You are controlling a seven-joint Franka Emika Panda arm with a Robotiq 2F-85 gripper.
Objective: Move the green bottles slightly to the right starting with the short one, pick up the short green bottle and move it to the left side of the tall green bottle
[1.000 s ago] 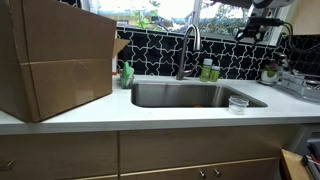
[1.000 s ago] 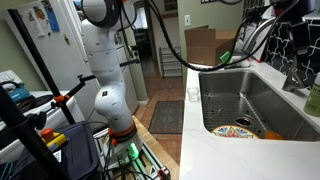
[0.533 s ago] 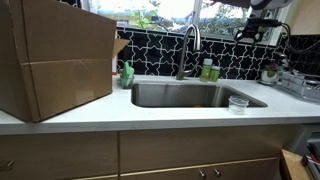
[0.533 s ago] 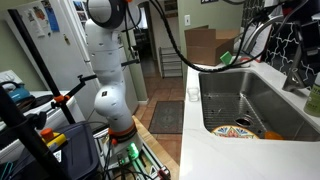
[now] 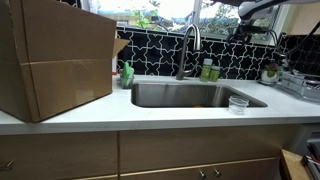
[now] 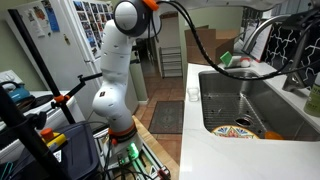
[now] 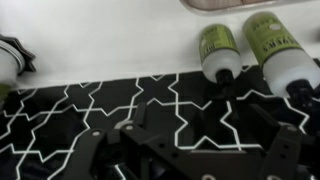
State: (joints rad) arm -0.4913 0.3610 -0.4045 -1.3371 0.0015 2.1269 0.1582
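The two small green bottles (image 5: 207, 70) stand side by side behind the sink, just right of the faucet. In the wrist view the short, darker green bottle (image 7: 218, 50) is left of the tall, lighter bottle with the pale top (image 7: 276, 55), both at the upper right against the white counter. My gripper (image 7: 190, 152) is open and empty. Its dark fingers show at the bottom of the wrist view, over the black patterned backsplash and apart from the bottles. The arm (image 5: 255, 9) reaches in at the top right, well above the bottles.
A bright green bottle with a pointed top (image 5: 127, 74) stands left of the steel sink (image 5: 195, 95) and faucet (image 5: 188, 50). A big cardboard box (image 5: 55, 60) fills the left counter. A clear plastic cup (image 5: 238, 103) and a dish rack (image 5: 300, 85) are at the right.
The arm has shifted a little at the top of the exterior views. The bottles have not moved.
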